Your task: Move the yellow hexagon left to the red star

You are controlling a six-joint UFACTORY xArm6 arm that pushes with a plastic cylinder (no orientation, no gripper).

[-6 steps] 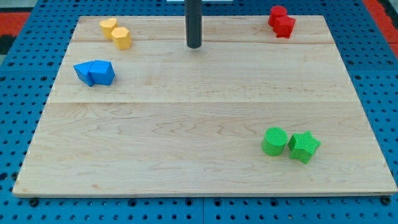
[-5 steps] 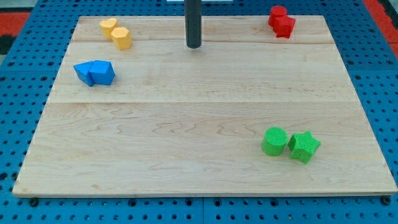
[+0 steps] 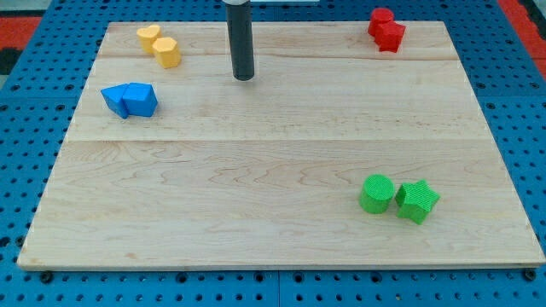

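Note:
The yellow hexagon [image 3: 169,52] sits near the board's top left, touching a yellow heart [image 3: 149,37] just above and left of it. The red star [image 3: 391,36] sits at the top right, touching a red cylinder [image 3: 381,17] above it. My tip [image 3: 245,77] rests on the board to the right of the yellow hexagon and slightly below it, with a clear gap between them. The red star is far off to the tip's right.
Two blue blocks [image 3: 130,100] lie touching each other at the left, below the yellow pair. A green cylinder [image 3: 376,194] and a green star [image 3: 417,201] stand side by side at the lower right. The wooden board [image 3: 273,170] lies on a blue pegboard.
My tip has moved left and a little down, closer to the yellow hexagon. No block has moved.

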